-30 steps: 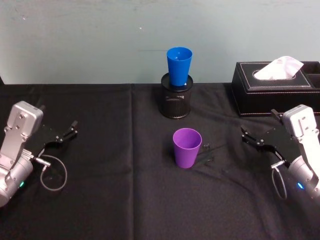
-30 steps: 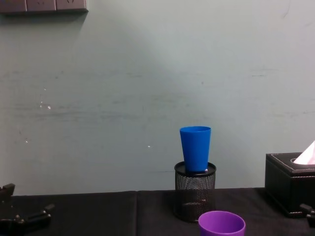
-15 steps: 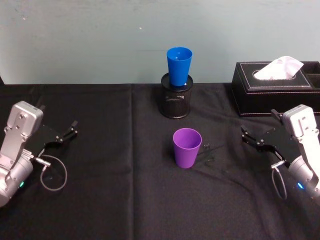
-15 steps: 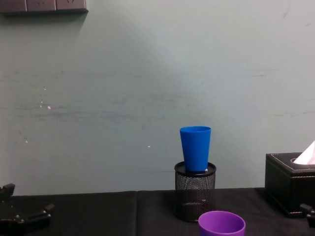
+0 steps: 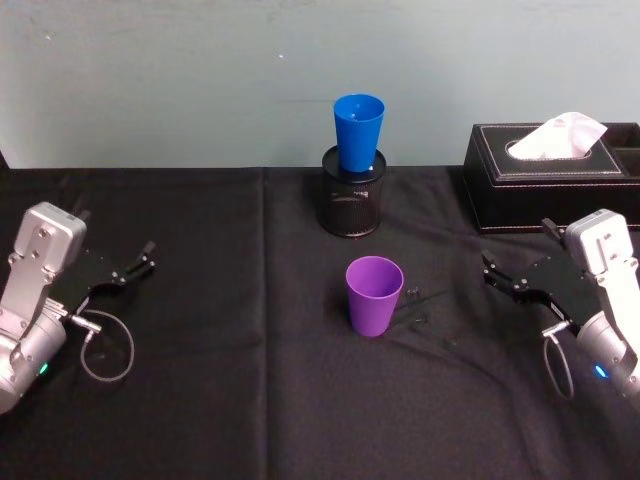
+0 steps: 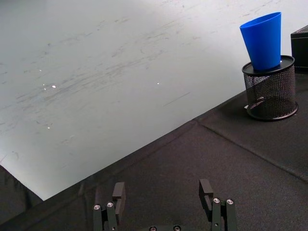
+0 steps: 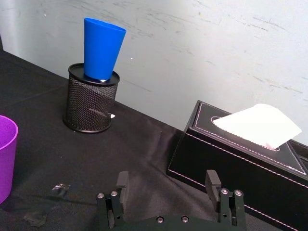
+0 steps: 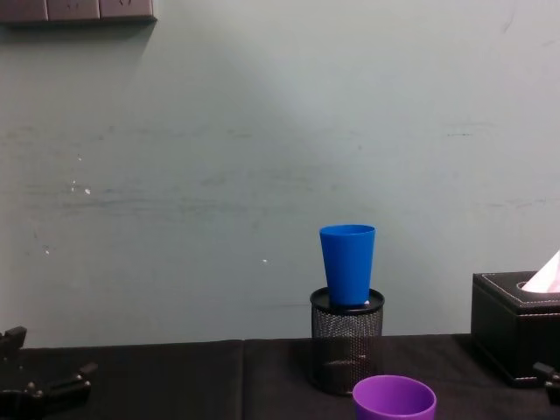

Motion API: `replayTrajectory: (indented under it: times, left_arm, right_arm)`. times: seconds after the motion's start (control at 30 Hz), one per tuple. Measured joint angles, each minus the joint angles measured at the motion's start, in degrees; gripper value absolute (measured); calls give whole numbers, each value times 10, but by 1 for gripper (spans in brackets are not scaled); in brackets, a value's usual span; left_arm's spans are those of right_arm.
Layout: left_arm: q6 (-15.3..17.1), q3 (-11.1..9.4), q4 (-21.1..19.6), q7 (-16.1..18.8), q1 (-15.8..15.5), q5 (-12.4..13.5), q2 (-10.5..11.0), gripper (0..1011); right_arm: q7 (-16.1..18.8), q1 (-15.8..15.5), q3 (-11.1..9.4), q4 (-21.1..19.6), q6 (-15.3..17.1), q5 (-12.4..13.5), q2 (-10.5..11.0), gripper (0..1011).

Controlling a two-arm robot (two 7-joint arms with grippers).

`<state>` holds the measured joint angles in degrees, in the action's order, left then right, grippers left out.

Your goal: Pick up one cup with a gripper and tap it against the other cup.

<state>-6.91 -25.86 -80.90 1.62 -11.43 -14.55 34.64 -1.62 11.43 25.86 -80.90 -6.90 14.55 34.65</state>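
Left gripper (image 5: pixel 135 264) low at left side, fingers spread wide, empty. Purple cup (image 5: pixel 374 296) upright at centre, well apart from both grippers. Blue cup (image 5: pixel 358 130) behind it, standing in mesh pen pot (image 5: pixel 350 208). Right gripper (image 5: pixel 502 277) at right side, fingers wide, empty.

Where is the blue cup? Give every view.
Head view: blue cup upper centre, behind the purple cup.
Chest view: blue cup right of centre.
Left wrist view: blue cup against the wall.
Right wrist view: blue cup near the tissue box.
Landmark: the mesh pen pot holding it.
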Motion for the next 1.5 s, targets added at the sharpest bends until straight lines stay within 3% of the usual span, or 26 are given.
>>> replayTrajectory:
  times: [0.33, 0.67, 0.9, 1.0, 1.1, 1.33, 1.5]
  left_arm:
    - [0, 0, 0, 0, 0, 0, 0, 1000]
    - [0, 0, 0, 0, 0, 0, 0, 1000]
    - [0, 0, 0, 0, 0, 0, 0, 1000]
    - [0, 0, 0, 0, 0, 0, 0, 1000]
    - [0, 0, 0, 0, 0, 0, 0, 1000]
    - [0, 0, 0, 0, 0, 0, 0, 1000]
    - [0, 0, 0, 0, 0, 0, 0, 1000]
  right_arm:
    - [0, 0, -1, 0, -1, -1, 0, 1002]
    - [16, -22, -31, -36, -15, 9, 3, 1002]
    - [88, -52, -51, -66, -31, 65, 22, 1002]
    - [148, -70, -54, -83, -39, 97, 38, 1002]
    - [188, -79, -53, -94, -40, 113, 51, 1002]
    - [243, -86, -43, -103, -33, 121, 59, 1002]
    - [259, -83, -37, -99, -29, 116, 52, 1002]
